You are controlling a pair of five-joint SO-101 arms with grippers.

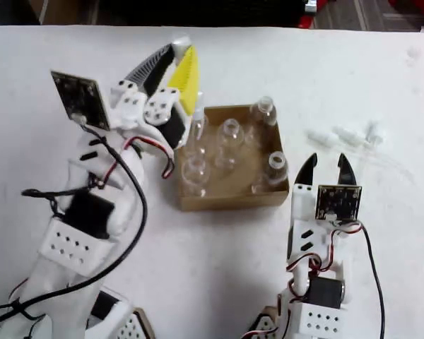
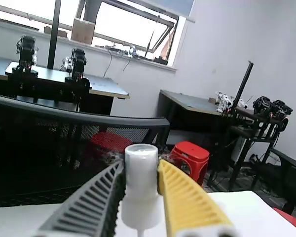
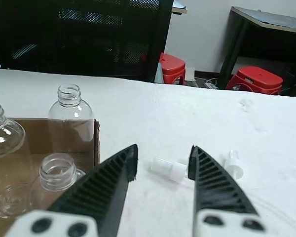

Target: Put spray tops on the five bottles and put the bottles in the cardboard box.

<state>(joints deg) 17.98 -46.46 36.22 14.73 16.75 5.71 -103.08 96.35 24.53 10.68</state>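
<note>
Spray top [image 2: 140,197] pinched in left gripper [image 2: 140,167]; right gripper [image 3: 163,152] spread beside cardboard box [image 1: 230,200] of clear bottles [image 1: 230,134]

left tool [image 1: 180,49]: one black ribbed jaw, one yellow | right tool [image 1: 326,161]: both jaws black | arm shells [image 1: 71,244]: white, perforated | cables [image 1: 138,205]: black, red | wrist boards [image 1: 78,95]: dark

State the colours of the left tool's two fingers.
Left tool: yellow finger, dark grey finger; clearest in left wrist view.
</note>
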